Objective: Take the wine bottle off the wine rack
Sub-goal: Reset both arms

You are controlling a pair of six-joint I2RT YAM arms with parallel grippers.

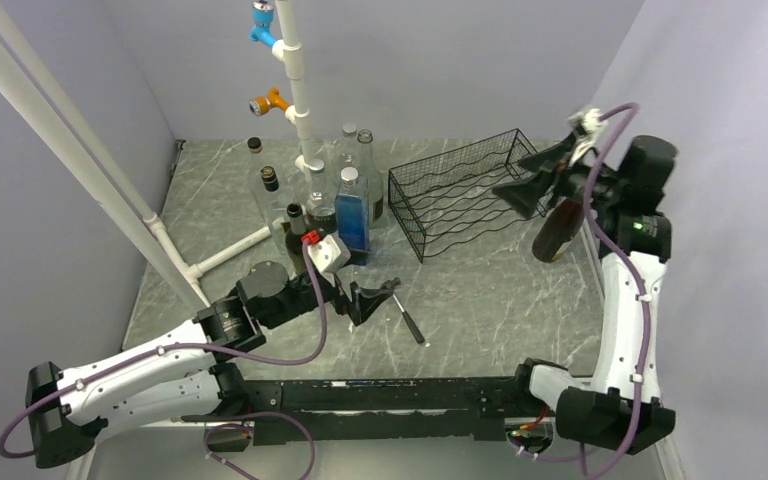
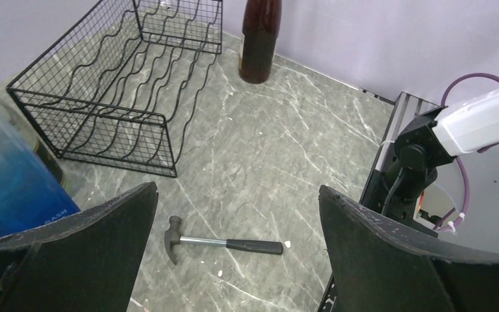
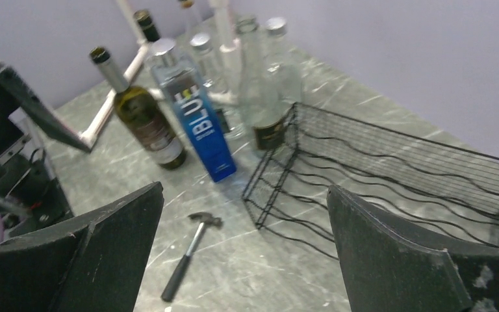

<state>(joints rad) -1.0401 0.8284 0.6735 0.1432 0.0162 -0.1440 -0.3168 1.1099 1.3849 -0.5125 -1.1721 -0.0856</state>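
Hands both gape empty: left hand (image 1: 372, 298) by the hammer (image 1: 408, 320), right hand (image 1: 540, 175) near the bottle (image 1: 557, 232), upright on the worktop (image 1: 500, 310) beside the bare rack (image 1: 460, 195). Glass looks rigid, slick, breakable, likely weighty; grip mid-body.

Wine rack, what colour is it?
The wine rack is black wire mesh, seen best in the left wrist view.

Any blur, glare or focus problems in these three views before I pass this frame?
Top external: sharp except the motion-blurred right gripper, and evenly lit, no strong glare, wine rack wires distinct. Left wrist: hammer crisp, the blue bottle at the left edge too near and out of focus. Right wrist: blurred throughout, rack wires smeared, yet the blue bottle's label is readable.
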